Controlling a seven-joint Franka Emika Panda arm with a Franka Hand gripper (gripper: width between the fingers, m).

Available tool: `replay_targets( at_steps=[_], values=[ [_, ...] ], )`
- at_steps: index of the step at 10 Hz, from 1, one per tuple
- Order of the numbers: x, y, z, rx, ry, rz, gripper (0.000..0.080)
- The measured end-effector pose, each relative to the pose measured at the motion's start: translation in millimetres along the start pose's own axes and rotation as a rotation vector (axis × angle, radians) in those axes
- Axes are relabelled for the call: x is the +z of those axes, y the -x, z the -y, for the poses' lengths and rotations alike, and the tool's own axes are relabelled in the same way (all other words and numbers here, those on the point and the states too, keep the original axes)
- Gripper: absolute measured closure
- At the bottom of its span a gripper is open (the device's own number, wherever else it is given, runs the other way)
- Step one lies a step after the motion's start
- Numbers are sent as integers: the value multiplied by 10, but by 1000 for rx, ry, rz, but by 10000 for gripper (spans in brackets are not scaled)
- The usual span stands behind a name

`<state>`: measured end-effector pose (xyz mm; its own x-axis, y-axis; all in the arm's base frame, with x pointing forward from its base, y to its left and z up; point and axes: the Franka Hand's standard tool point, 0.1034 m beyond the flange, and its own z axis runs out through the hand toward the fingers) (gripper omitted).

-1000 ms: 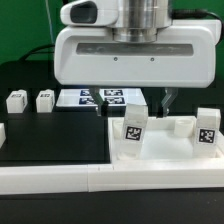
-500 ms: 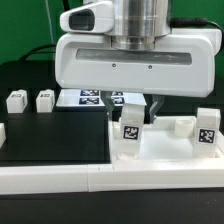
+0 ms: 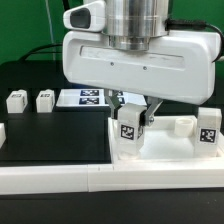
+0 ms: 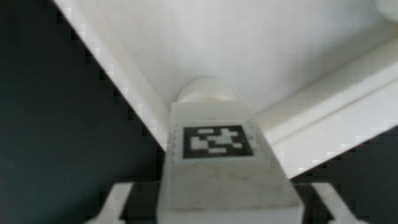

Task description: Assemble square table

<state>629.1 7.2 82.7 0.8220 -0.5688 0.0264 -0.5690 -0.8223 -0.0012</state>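
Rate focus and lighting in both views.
Exterior view: even light, no glare, the leg and its tag crisp. Wrist view: soft focus up close, tag edges blurred, the black mat featureless.

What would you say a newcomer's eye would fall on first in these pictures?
The arm's bulky white housing fills the middle of the exterior view, its fingers closed on an upright tagged leg at the corner of the white table top. A second tagged leg stands at that view's right.
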Motion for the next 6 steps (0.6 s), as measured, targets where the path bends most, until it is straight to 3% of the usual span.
replay_targets(
  at_steps=[1, 4, 5, 6],
  values=[
    [11, 2, -5, 63, -2, 0, 511],
    [18, -39, -70, 489, -72, 23, 509],
    [24, -21, -89, 685, -110, 36, 509],
    [26, 6, -76, 802, -121, 44, 509]
  ],
)
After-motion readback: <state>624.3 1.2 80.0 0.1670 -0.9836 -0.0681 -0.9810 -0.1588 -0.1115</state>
